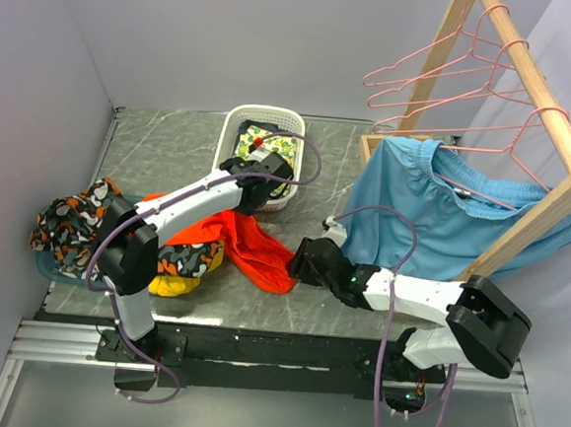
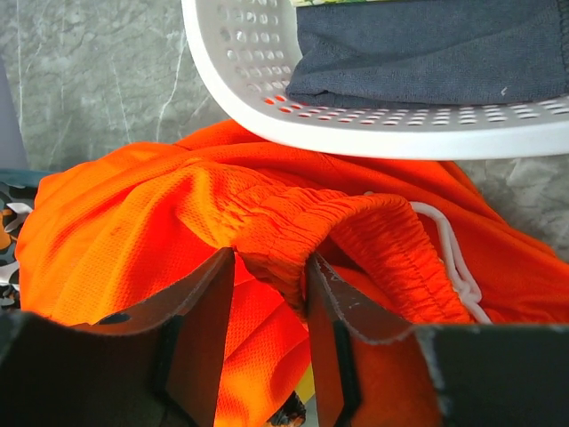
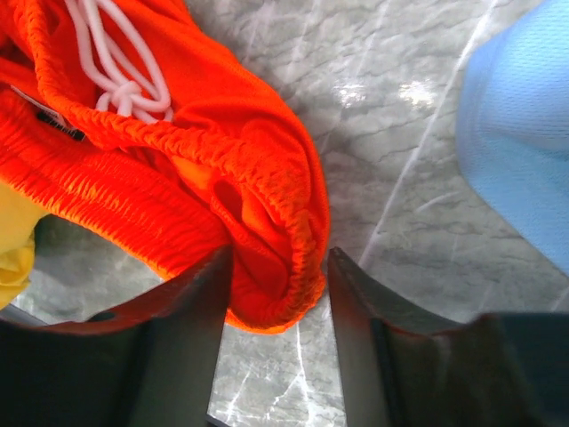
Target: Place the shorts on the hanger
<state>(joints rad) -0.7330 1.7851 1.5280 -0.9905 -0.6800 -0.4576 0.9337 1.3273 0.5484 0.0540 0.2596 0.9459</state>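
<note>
A: What is on the bench [image 1: 162,154], from the left?

B: Take the white basket [image 1: 235,121] at the back as the mark. Well to its left and nearer lies a patterned cloth [image 1: 67,221]. Just in front of the basket, the left tool [image 1: 255,189] has its fingers part open around the waistband of the orange shorts [image 1: 253,246]. The shorts lie crumpled on the bench, up against the basket's near side.

A: And the right tool?

B: The right tool [image 1: 301,261] sits in front of the basket and to its right, at the waistband's other end. Cloth fills its gap, and its fingers are only now closing. Two grips set apart on the band would let the arms stretch the waist open for a hanger.

A: Where are the hangers?

B: Pink wire hangers [image 1: 445,68] hang on a wooden rack [image 1: 533,85] well right of the basket, with blue shorts [image 1: 434,215] draped below them. The orange pair is not yet on one.

A: What do the wrist cameras add?

B: The left one shows the gathered fold between the fingers [image 2: 209,311] and a white drawstring [image 2: 453,258], both hidden from above. The right one shows the knot [image 3: 133,96] and a black label [image 3: 53,123]. Only the top view shows the rack.
</note>
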